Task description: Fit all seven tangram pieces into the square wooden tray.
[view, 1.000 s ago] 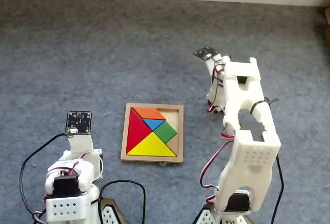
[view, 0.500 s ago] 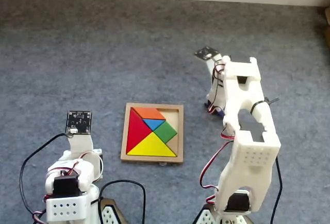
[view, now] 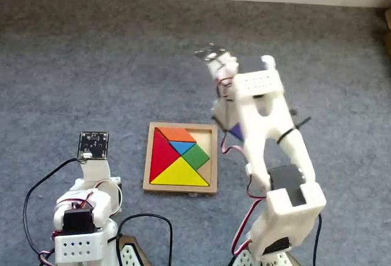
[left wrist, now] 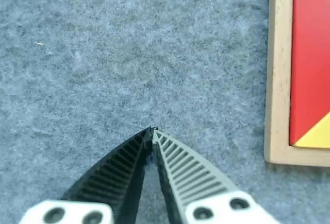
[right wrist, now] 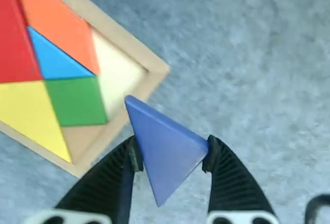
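Nearest, the left arm sits folded at its base, and the left gripper points down at the grey carpet with its jaws clenched tip to tip, grasping nothing. It is just beside the left rim of the square wooden tray, not touching it.

The tray lies flat on the carpet between the two arms. Five pieces lie in it: a red triangle along the left side, a yellow triangle along the near side, an orange piece at the far edge, and a small light blue triangle and a green square in the middle. Bare wood shows along the tray's right side.

Farther out, the right arm stretches forward past the tray's far right corner. The right gripper grasps a dark blue triangle by two edges, holding it over the carpet just outside that corner.
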